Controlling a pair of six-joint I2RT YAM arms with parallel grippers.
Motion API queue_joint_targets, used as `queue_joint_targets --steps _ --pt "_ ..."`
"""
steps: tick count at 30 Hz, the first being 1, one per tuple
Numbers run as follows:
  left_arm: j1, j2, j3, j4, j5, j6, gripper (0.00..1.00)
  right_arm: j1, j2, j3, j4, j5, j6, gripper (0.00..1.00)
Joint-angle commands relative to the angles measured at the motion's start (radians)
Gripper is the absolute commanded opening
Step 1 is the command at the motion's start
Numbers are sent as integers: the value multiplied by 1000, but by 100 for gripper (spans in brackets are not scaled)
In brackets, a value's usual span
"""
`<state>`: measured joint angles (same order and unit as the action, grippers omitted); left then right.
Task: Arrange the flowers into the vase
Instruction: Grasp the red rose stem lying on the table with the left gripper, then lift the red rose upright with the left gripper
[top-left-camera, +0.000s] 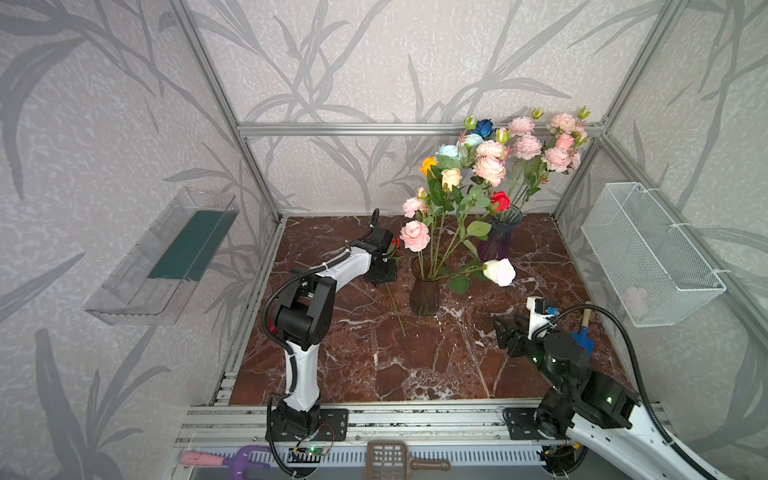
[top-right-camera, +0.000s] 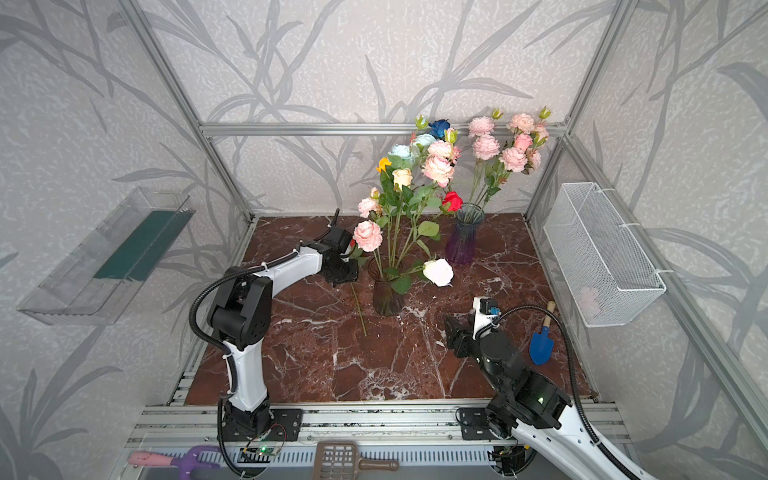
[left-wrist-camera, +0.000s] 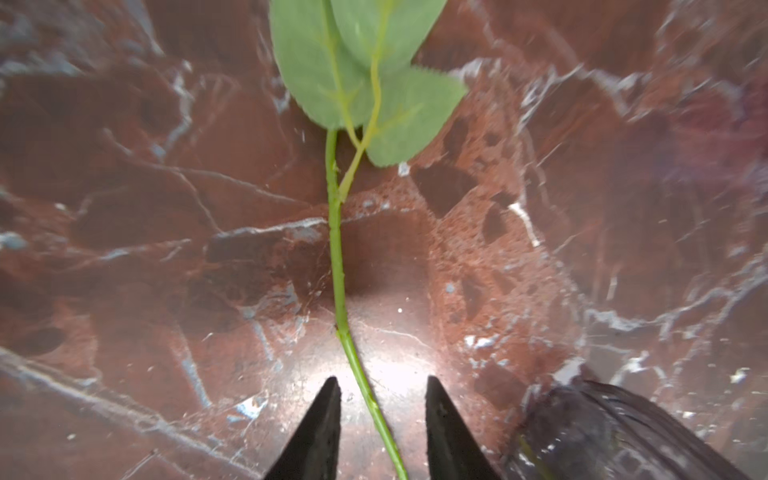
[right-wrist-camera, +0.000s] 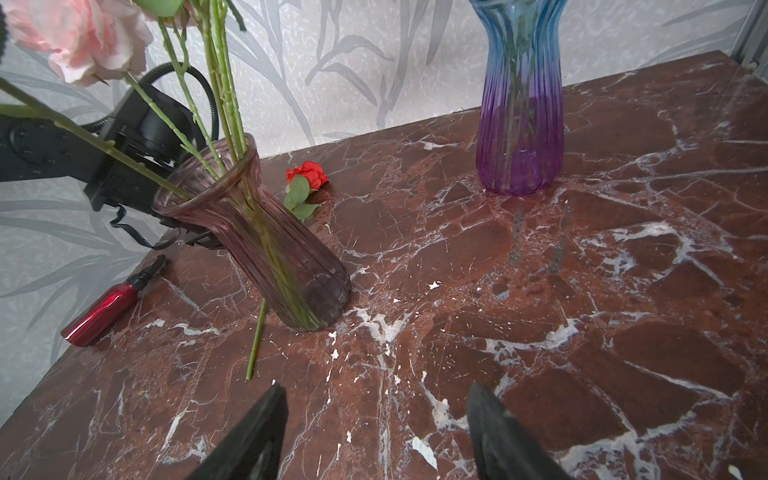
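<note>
A red rose (right-wrist-camera: 309, 174) is seen lying flat on the bench (top-left-camera: 415, 365), just left of the brown vase (top-left-camera: 424, 293), with its stem (left-wrist-camera: 336, 270) run out toward the near side. The left pincer (left-wrist-camera: 381, 380) is set astride that stem, jaws apart and not yet touching it. The right pincer (right-wrist-camera: 376, 386) is held open and empty at near right. The stem is judged light, thin, springy and rather slippery; it is best taken on the bare length below the leaves (left-wrist-camera: 328, 70)

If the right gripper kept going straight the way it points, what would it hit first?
Probably the bare marble tabletop: the right gripper angles down toward the gap between the brown vase and the blue-purple vase, in line with neither. Depth is hard to judge.
</note>
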<state>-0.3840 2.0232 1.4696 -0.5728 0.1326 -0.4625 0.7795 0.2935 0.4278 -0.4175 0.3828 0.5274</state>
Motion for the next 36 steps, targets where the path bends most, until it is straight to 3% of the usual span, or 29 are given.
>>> queue_joint_targets --steps 1,5,12,19,29,36 --pt "-5 37 54 -98 -31 16 32 -3 -14 -14 3 -8 13 69" --pt "-6 36 43 -98 -88 7 26 -5 -20 -21 5 -10 14 69" --pt "-6 80 61 -77 2 23 25 -5 -24 -17 7 -14 11 69" --pt "0 81 76 -92 -19 41 16 -5 -36 -11 -3 -15 12 69" --pt "26 -43 44 -64 -23 23 1 -5 2 41 0 -26 -5 69" --pt "66 -142 2 -27 9 -5 0 -5 58 68 38 -57 -6 67"
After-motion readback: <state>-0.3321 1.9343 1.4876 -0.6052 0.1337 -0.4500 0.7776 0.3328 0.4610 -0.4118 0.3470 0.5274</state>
